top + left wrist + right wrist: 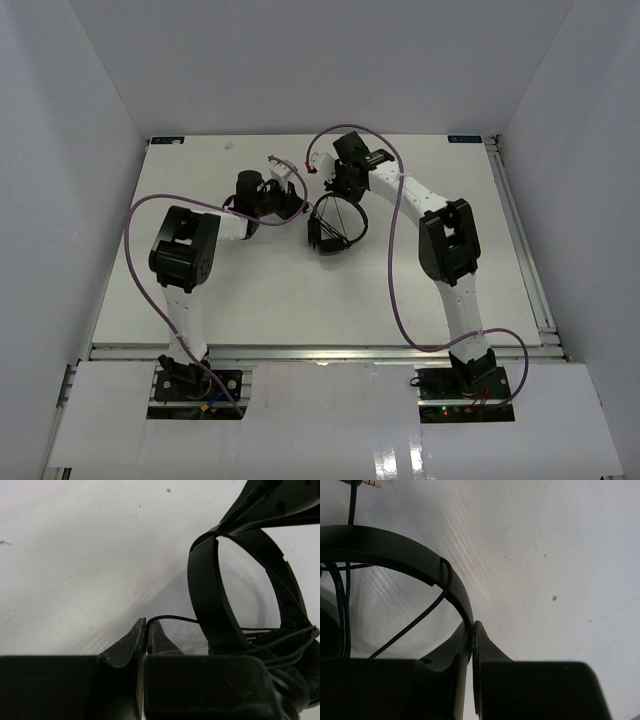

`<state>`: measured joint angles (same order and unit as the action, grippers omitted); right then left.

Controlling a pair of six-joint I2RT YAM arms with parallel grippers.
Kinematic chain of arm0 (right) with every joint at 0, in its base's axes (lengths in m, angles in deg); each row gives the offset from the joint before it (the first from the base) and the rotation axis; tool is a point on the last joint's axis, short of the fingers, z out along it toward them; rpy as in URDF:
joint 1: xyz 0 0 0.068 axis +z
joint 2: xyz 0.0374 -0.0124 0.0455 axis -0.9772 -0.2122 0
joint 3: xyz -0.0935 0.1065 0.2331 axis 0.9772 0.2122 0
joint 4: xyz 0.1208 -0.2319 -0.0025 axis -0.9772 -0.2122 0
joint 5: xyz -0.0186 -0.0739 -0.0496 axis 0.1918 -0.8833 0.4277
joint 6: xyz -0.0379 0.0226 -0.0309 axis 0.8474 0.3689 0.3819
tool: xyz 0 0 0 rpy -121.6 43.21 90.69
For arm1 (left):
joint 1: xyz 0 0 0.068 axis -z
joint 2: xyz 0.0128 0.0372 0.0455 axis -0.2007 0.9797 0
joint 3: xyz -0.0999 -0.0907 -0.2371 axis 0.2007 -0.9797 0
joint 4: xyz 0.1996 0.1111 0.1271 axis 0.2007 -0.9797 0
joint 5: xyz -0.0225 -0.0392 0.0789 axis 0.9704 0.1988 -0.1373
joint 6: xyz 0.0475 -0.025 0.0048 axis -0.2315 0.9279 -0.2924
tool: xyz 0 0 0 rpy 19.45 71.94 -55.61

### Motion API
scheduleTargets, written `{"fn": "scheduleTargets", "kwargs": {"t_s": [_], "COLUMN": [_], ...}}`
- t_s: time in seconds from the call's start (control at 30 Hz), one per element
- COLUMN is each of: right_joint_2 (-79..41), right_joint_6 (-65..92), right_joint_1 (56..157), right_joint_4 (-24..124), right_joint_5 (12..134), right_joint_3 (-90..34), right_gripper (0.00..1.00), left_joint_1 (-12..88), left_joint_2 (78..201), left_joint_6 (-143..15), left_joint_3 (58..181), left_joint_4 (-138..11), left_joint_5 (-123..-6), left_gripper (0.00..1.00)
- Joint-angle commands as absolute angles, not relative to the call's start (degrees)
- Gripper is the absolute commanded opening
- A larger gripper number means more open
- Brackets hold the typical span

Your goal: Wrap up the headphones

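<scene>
Down at the near edge of the white table, the two arms are rising from their bases and reaching inward, each trailing a purple cable. Toward the middle, the left gripper is pinching the thin black cord between its fingertips, the fingers pressed together with only the cord between them. From that pinch the cord is running to the right, toward the headphones, which are sitting near the centre of the table between the two grippers. Whether they are resting fully on the surface I cannot tell. Just beyond them, the right gripper is clamping the headband, its fingers closed tight on the thin black band near the middle of the arch. Strands of cord are crossing the open loop of the headband, one passing over its outer edge. Farther off, the gold plug is showing at the top left corner of the right wrist view.
</scene>
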<state>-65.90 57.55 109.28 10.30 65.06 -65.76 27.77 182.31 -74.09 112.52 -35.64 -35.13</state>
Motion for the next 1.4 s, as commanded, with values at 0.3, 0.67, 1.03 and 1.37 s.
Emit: {"fn": "scheduleTargets", "kwargs": {"t_s": [0.3,0.67,1.03,1.37], "right_joint_2": [-69.38,-71.04,-64.26,-43.45], "right_joint_6": [53.20,49.58,49.20,43.20], "right_joint_1": [106.73,104.89,104.29,98.49], "right_joint_4": [11.59,11.14,10.09,12.72], "right_joint_5": [56.41,61.05,65.32,73.76], "right_joint_3": [-71.43,-71.92,-70.15,-55.27], "right_gripper": [0.08,0.21,0.75,0.95], "left_joint_1": [27.13,27.13,27.13,26.88], "left_joint_2": [192.64,194.13,189.91,179.85], "left_joint_6": [-71.31,-63.38,-61.70,-66.67], "left_joint_3": [132.02,132.19,133.37,132.21], "left_joint_4": [-44.19,-39.72,-44.37,-51.81], "left_joint_5": [-34.95,-35.60,-43.16,-52.24], "left_gripper": [0.00,0.02,0.65,0.98]}}
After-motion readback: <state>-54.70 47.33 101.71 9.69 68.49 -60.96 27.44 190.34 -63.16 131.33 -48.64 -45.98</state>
